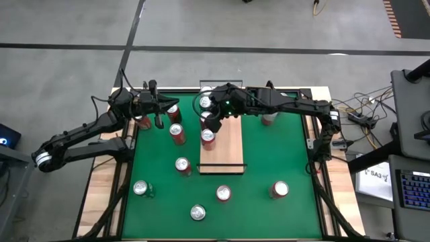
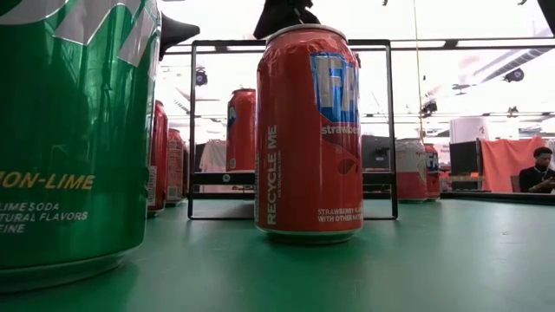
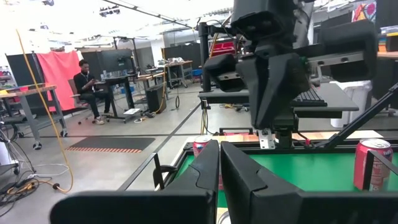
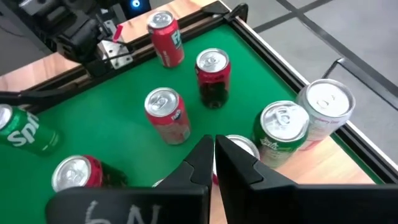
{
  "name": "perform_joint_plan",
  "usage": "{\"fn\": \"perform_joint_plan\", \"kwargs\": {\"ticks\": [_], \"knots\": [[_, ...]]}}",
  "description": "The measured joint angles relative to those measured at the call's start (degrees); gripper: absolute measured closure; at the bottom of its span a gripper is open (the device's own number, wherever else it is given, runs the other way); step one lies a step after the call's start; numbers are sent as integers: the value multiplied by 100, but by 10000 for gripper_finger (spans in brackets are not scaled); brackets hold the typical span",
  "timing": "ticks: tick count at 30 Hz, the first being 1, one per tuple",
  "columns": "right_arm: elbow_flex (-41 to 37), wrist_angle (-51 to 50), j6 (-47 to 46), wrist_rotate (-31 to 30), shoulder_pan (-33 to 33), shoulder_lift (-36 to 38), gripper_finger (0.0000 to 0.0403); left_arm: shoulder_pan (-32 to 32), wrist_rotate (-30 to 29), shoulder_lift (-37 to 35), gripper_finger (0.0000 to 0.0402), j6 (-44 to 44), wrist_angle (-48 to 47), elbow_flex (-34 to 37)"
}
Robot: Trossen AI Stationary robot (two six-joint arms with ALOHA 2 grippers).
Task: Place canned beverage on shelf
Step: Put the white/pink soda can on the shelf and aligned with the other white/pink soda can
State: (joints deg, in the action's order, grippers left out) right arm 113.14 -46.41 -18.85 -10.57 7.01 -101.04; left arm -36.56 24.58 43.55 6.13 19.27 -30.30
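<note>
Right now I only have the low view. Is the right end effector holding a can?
Observer: No. The right end effector is shut on nothing, above the far half of the shelf.
Operator: Any cans on the shelf?
Observer: At least two, upright at its far end: a green-labelled can and a white can.
Operator: Left arm?
Observer: The left end effector is shut too, near the far-left corner of the green mat.

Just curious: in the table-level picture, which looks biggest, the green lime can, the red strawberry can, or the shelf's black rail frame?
1. Green can, nearest the camera.
2. Black rail frame.
3. Red can.
Nearness exaggerates the cans.
</note>
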Motion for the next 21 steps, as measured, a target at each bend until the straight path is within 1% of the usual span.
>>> {"fn": "perform_joint_plan", "kwargs": {"ticks": [10, 16, 18, 21], "knots": [[0, 25, -6, -2, 15, -24, 393, -1, -2, 0, 402, 0, 0, 0], [-2, -162, -417, 9, 60, -24, 392, 0, -1, 0, 402, -1, 0, 0], [-2, -362, -471, 9, 110, -24, 384, 1, -2, 0, 402, 0, -2, 0], [-2, -784, -741, 9, 250, -24, 354, 0, -2, 0, 402, 0, -2, 0]]}}
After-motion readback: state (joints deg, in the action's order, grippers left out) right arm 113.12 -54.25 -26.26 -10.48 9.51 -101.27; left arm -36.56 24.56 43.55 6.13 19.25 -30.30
